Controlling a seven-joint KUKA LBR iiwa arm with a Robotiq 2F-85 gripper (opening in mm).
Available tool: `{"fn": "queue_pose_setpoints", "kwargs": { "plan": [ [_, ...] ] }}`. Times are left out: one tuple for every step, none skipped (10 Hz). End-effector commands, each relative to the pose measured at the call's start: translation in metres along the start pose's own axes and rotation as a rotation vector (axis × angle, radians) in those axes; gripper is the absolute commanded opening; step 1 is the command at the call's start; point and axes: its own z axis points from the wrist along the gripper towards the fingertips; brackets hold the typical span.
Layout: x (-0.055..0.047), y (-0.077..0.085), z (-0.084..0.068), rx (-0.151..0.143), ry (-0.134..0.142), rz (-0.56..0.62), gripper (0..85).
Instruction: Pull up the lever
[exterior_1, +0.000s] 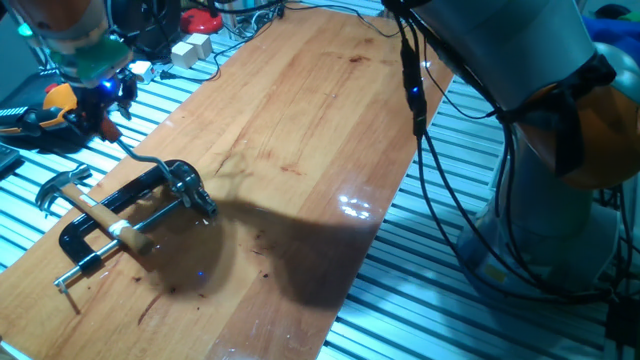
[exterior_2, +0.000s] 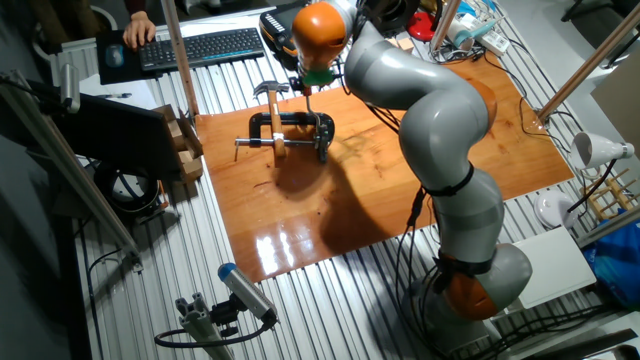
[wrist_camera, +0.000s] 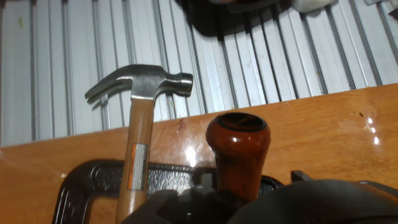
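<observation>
Lever on the black clamp's chrome head, at the near left of the wooden surface, looks partly raised, its reddish tip right below the gripper, though I cannot tell whether the fingers grip it.

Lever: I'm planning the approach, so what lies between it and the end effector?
Nothing. In one fixed view the end effector hangs just above the lever with only bare air between; the hammer lies off to the side.

A hammer lies across the black clamp frame on the wooden board.
</observation>
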Motion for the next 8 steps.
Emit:
{"fn": "queue_pose_setpoints", "kwargs": {
  "plan": [
    [-0.003,0.001,0.004,0.004,-0.011,0.011,68.0],
    [-0.005,0.003,0.008,0.002,-0.013,0.015,68.0],
    [-0.007,0.006,0.014,0.0,-0.017,0.018,68.0],
    [-0.009,0.007,0.019,-0.007,-0.014,0.018,51.0],
    [-0.011,0.008,0.023,-0.012,-0.012,0.012,51.0],
    [-0.013,0.009,0.025,-0.014,-0.007,0.003,51.0],
    [-0.013,0.008,0.024,-0.017,-0.002,-0.008,34.0],
    [-0.013,0.006,0.021,-0.018,0.006,-0.019,34.0]
  ]
}}
